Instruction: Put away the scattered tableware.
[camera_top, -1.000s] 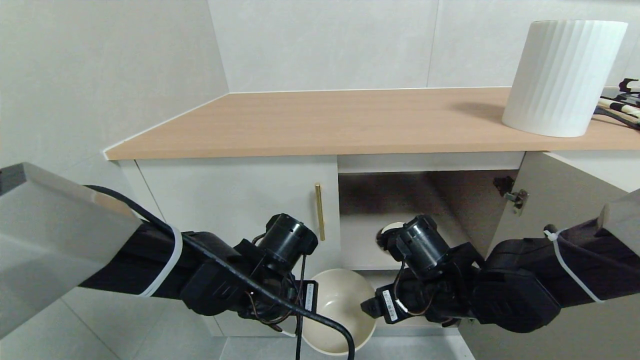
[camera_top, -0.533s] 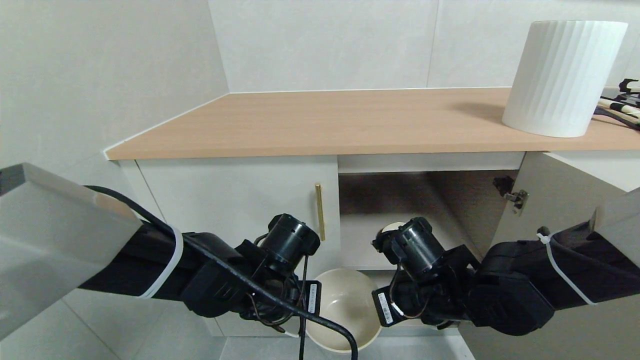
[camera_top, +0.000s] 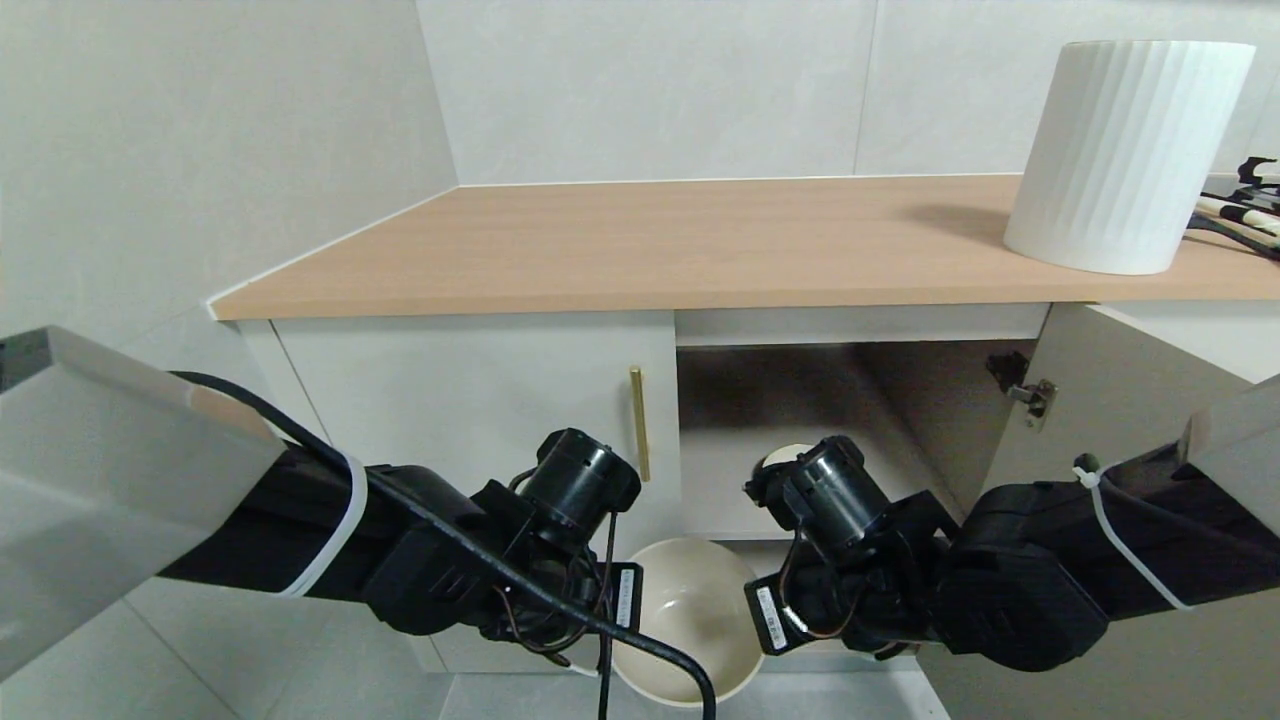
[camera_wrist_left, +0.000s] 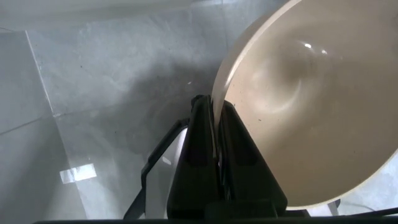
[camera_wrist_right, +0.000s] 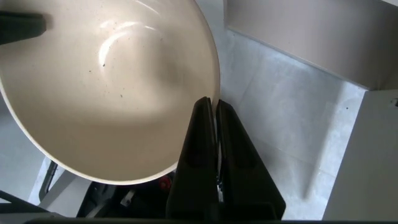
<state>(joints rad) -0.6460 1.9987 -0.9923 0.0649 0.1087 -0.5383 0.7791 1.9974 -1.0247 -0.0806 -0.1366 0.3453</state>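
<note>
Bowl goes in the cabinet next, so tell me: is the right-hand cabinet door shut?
No, the right-hand cabinet door stands swung open, leaving the compartment beyond the bowl exposed.

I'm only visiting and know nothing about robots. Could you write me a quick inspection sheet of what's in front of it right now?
Surface: wooden countertop over a white cabinet.
Job's things: cream bowl, held low in front of the open cabinet.
Clutter: white ribbed container and dark-handled utensils at the countertop's right end.
Grippers: left gripper and right gripper each have fingers pinched on the bowl's rim, on opposite sides.
Cables: black cable runs along the left arm and crosses the bowl's near edge.
Surroundings: tiled wall; left door shut, with a gold handle; right door open; a pale round item inside, partly hidden.
</note>
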